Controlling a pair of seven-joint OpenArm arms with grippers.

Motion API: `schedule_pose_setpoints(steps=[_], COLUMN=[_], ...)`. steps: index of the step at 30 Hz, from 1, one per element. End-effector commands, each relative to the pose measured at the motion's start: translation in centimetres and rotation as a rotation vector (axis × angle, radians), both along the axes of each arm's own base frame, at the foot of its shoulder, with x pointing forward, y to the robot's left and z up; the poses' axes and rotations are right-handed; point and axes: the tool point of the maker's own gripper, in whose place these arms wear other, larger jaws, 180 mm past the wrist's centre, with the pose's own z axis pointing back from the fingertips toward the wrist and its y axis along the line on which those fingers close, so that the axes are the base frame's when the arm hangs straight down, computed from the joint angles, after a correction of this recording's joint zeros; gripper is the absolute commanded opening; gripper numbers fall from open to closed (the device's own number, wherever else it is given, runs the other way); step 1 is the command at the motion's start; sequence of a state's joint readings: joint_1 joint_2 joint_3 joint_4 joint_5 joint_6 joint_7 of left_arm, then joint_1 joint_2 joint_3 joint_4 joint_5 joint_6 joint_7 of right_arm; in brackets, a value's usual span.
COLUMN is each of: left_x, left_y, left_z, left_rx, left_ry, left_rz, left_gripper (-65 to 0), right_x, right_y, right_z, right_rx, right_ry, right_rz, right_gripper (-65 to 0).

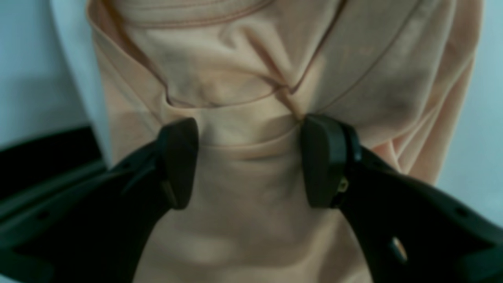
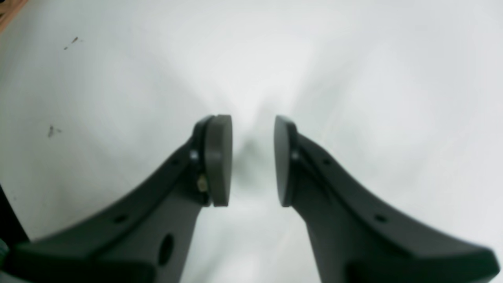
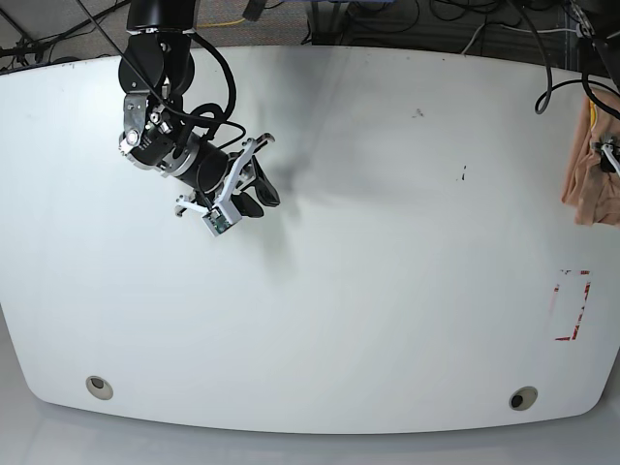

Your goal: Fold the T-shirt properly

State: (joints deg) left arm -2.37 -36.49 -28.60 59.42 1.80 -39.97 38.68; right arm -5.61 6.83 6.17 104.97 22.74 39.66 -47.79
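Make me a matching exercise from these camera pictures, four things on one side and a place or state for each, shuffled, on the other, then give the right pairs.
Things:
1. T-shirt
2. left gripper
3. right gripper
4. red marking

Places or states:
A. over bare white table, holding nothing
B. bunched at the table's edge, on the base view's right
C. flat on the table near that same edge
D. jaws part open, against peach cloth

Pairs: 1-B, 2-D, 3-A, 4-C

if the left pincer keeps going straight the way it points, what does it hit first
Most likely the bunched T-shirt: the left pincer, jaws part open, points right at its folds, with nothing in between. Whether the pads already touch the cloth is unclear.
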Motion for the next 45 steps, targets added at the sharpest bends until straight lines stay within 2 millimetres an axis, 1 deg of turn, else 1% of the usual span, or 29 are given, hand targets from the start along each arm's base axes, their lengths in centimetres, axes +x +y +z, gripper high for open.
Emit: schedule_pose_setpoints(steps=[1, 3, 5, 6, 8, 9, 10, 12, 14, 15, 16, 17, 18, 20, 21, 24, 26, 27, 28, 29, 31, 32, 34, 36, 39, 40, 41, 42, 45], left_x=[0.4, 1.7, 2.9, 4.0, 6.4, 7.1, 8.0, 9.1, 10.5, 10.9, 11.9, 12.5, 12.5, 12.1, 12.0, 12.3, 11.5, 10.7, 9.8, 9.0, 7.9, 7.2, 5.6, 3.1, 0.4, -0.5, -1.4, -2.9, -6.6], left_y=[1.5, 1.4, 0.9, -0.3, -3.4, -4.5, -6.4, -9.7, -13.8, -15.1, -17.3, -19.7, -21.3, -22.7, -23.8, -26.3, -27.3, -27.7, -28.1, -28.6, -29.5, -30.2, -30.9, -31.4, -31.8, -31.9, -32.0, -32.2, -32.7], left_z=[1.9, 4.1, 6.1, 7.3, 9.3, 9.9, 10.5, 10.7, 11.0, 11.1, 11.3, 11.3, 11.3, 11.4, 11.4, 11.1, 10.3, 9.6, 9.1, 8.8, 8.1, 7.6, 7.4, 6.7, 6.2, 5.9, 5.6, 5.4, 4.5], left_rx=[0.038, 0.074, 0.120, 0.145, 0.165, 0.172, 0.171, 0.152, 0.100, 0.078, 0.030, -0.023, -0.061, -0.101, -0.130, -0.195, -0.211, -0.219, -0.222, -0.230, -0.256, -0.277, -0.290, -0.301, -0.308, -0.311, -0.317, -0.323, -0.337], left_ry=[-0.029, -0.085, -0.115, -0.144, -0.226, -0.253, -0.290, -0.335, -0.421, -0.455, -0.534, -0.614, -0.677, -0.768, -0.826, -0.927, -0.947, -0.941, -0.940, -0.945, -0.935, -0.926, -0.914, -0.876, -0.832, -0.814, -0.795, -0.769, -0.690], left_rz=[0.019, 0.001, -0.030, -0.064, -0.130, -0.154, -0.192, -0.250, -0.321, -0.345, -0.354, -0.365, -0.368, -0.350, -0.333, -0.291, -0.279, -0.277, -0.278, -0.281, -0.271, -0.260, -0.256, -0.253, -0.251, -0.252, -0.249, -0.247, -0.232], left_gripper=[-26.4, -26.4, -26.4, -26.4, -26.4, -26.4, -26.5, -26.5, -26.5, -26.5, -26.5, -26.5, -26.5, -26.5, -26.5, -26.5, -26.5, -26.5, -26.5, -26.5, -26.5, -26.5, -26.5, -26.5, -26.5, -26.5, -26.5, -26.5, -26.5], right_x=[0.7, 0.7, 0.7, 0.8, 1.2, 1.4, 1.6, 2.0, 2.6, 2.9, 3.3, 3.5, 3.5, 3.2, 3.2, 3.7, 3.8, 3.5, 3.2, 2.8, 2.4, 2.0, 0.6, -1.1, -2.7, -3.6, -4.5, -5.9, -9.3], right_y=[-0.3, -0.3, -0.4, -0.6, -2.3, -3.0, -3.9, -5.2, -7.1, -7.6, -8.2, -9.2, -9.8, -10.7, -11.2, -12.3, -12.7, -12.9, -13.0, -13.2, -13.1, -13.5, -14.5, -14.9, -15.2, -15.1, -15.1, -15.3, -15.8], right_z=[2.1, 2.6, 2.8, 2.9, 3.3, 3.4, 3.5, 3.7, 4.0, 4.0, 4.1, 4.2, 4.3, 4.2, 4.4, 4.2, 3.8, 3.3, 3.0, 2.2, 1.2, 1.0, 0.5, -0.2, -1.0, -1.6, -2.2, -3.0, -3.9], right_rx=[0.006, 0.001, -0.004, -0.012, -0.034, -0.039, -0.044, -0.049, -0.055, -0.055, -0.053, -0.078, -0.097, -0.109, -0.102, -0.062, -0.066, -0.081, -0.099, -0.114, -0.104, -0.082, -0.058, -0.018, 0.010, 0.009, 0.014, 0.009, 0.009], right_ry=[-0.074, -0.092, -0.098, -0.104, -0.120, -0.122, -0.128, -0.135, -0.143, -0.144, -0.146, -0.149, -0.160, -0.171, -0.191, -0.235, -0.269, -0.277, -0.291, -0.295, -0.296, -0.307, -0.311, -0.309, -0.295, -0.271, -0.249, -0.218, -0.175], right_rz=[0.010, 0.014, 0.015, 0.010, -0.028, -0.043, -0.067, -0.104, -0.159, -0.174, -0.189, -0.194, -0.189, -0.186, -0.190, -0.210, -0.224, -0.228, -0.228, -0.230, -0.240, -0.266, -0.318, -0.379, -0.427, -0.433, -0.440, -0.455, -0.507], right_gripper=[-48.4, -48.4, -48.4, -48.4, -48.4, -48.4, -48.4, -48.4, -47.9, -47.9, -47.9, -47.9, -47.9, -47.9, -47.9, -47.9, -48.0, -48.2, -48.2, -48.4, -48.4, -48.4, -48.4, -48.4, -48.4, -48.4, -48.4, -48.4, -48.4])
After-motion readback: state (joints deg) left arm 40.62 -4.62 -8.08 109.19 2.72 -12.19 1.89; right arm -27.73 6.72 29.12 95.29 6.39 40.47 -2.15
